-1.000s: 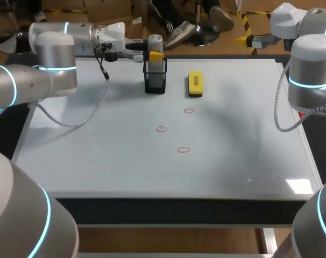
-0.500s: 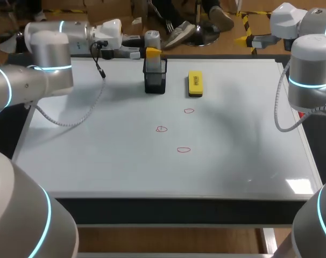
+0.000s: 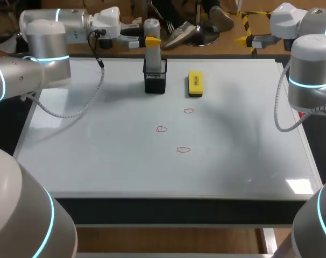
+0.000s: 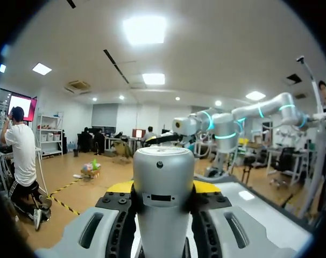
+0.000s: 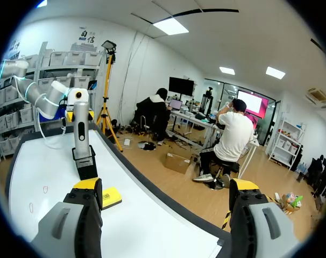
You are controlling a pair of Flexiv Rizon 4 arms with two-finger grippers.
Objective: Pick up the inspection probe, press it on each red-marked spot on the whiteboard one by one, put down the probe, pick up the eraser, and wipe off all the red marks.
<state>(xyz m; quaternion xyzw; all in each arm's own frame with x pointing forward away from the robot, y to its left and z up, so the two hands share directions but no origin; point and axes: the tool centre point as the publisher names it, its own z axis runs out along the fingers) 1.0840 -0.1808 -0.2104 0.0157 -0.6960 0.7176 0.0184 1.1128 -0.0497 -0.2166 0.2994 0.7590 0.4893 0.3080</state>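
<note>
My left gripper [image 3: 150, 38] is shut on the grey inspection probe [image 3: 153, 54], which stands upright with its lower end still inside the black holder [image 3: 155, 81]. In the left wrist view the probe [image 4: 163, 183] fills the gap between the yellow tips. The yellow eraser [image 3: 195, 84] lies flat to the right of the holder. Three small red marks [image 3: 189, 111] [image 3: 161, 129] [image 3: 183, 150] sit mid-whiteboard [image 3: 98, 150]. My right gripper [image 5: 165, 185] is open and holds nothing; it hangs beyond the far right corner [image 3: 248, 39], facing the probe [image 5: 81, 123] and the eraser [image 5: 110, 197].
The whiteboard covers nearly the whole tabletop, framed by a thin rim [image 3: 168, 196]. The holder and eraser stand close together near the far edge. My right arm's elbow [image 3: 311, 70] rises over the board's right side.
My left gripper has risen with the probe, drawing it partly up out of the holder. The right arm has kept still.
</note>
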